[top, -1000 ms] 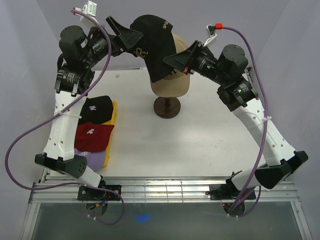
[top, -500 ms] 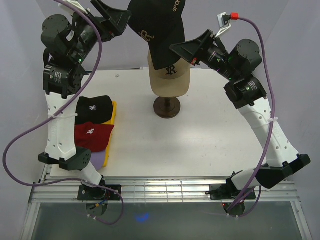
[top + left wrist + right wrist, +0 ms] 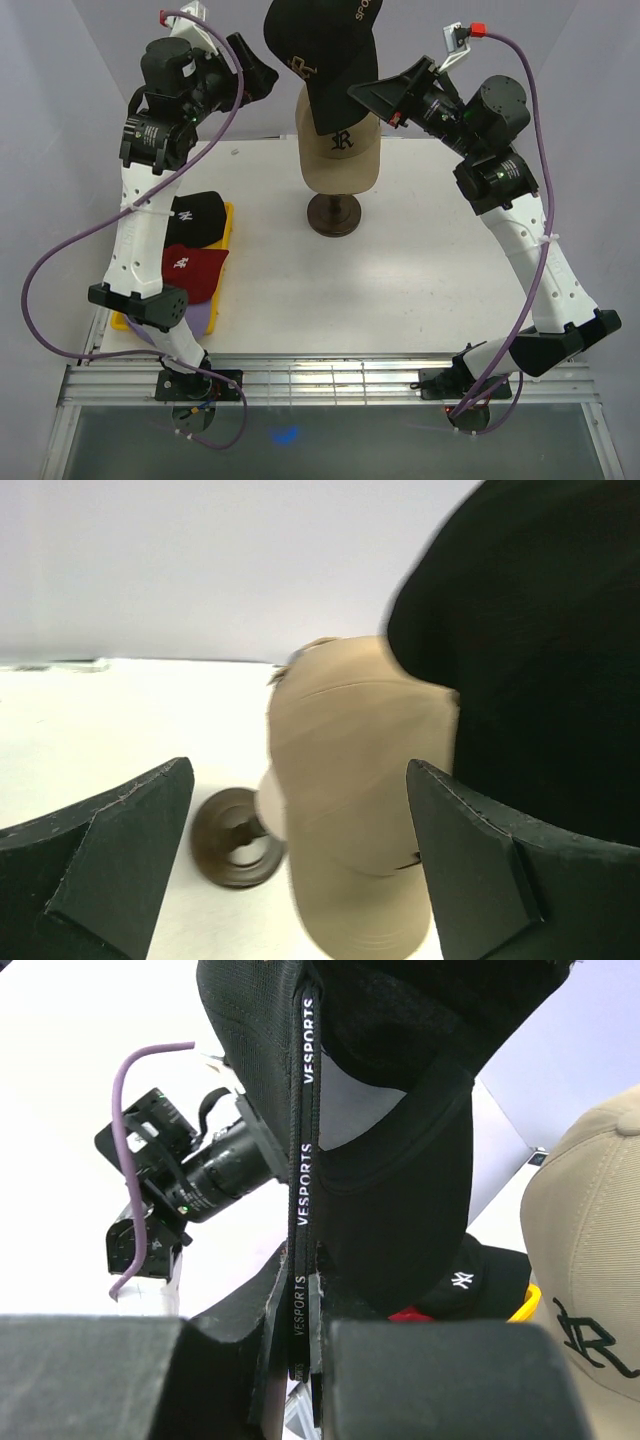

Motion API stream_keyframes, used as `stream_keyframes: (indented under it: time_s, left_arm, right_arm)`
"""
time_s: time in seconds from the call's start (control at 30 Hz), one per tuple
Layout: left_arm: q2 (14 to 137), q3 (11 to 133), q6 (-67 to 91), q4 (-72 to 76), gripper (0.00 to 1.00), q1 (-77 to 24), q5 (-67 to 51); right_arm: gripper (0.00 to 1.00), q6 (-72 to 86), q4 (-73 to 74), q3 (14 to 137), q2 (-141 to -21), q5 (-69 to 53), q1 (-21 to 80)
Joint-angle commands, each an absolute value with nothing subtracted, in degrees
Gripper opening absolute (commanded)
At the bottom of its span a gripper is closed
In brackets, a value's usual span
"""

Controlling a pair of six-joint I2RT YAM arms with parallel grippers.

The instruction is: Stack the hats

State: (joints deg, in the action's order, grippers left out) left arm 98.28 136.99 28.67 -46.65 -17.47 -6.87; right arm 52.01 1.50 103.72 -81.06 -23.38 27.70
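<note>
White tabletop (image 3: 420,270) between pale lilac walls. Nearest, well below and to the side of the left fingers, overlapping on a flat yellow tray (image 3: 229,222): lavender fabric cap (image 3: 205,318), red fabric cap with white logo (image 3: 190,265), black fabric cap with white NY logo (image 3: 195,213). Further back, beneath both sets of fingers, tan fabric cap with dark emblem (image 3: 340,158), perched over a dark round stand (image 3: 334,214). Left gripper (image 3: 258,78) spread wide and gripping nothing, just left of the lifted cap; in its wrist view, tan cap framed between the two fingers (image 3: 110,850). Right gripper (image 3: 372,103) clenched on the lettered inner band of the black fabric cap with SPORT text (image 3: 325,50), hung above the tan one. Probably light and floppy, stiff only at the brim. Best pinched at band or brim edge, the soft crown likely to collapse.
</note>
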Motion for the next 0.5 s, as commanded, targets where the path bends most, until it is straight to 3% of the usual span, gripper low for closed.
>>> stream_keyframes:
  time_s: [0.0, 0.3, 0.47]
  left_arm:
    - [94.66, 134.31, 22.33, -50.27, 0.98, -18.10, 1.91]
    - [88.35, 116.56, 16.98, -47.57, 0.98, -25.39, 15.45]
    - [87.37, 111.20, 15.38, -45.71, 0.98, -34.71, 34.96]
  right_arm:
    - [0.08, 51.86, -3.43, 106.00, -79.72, -24.35, 27.51]
    - [0.08, 51.15, -2.99, 106.61, -79.81, -24.34, 27.25]
    - [0.08, 51.06, -2.81, 106.61, -79.80, -24.43, 26.98]
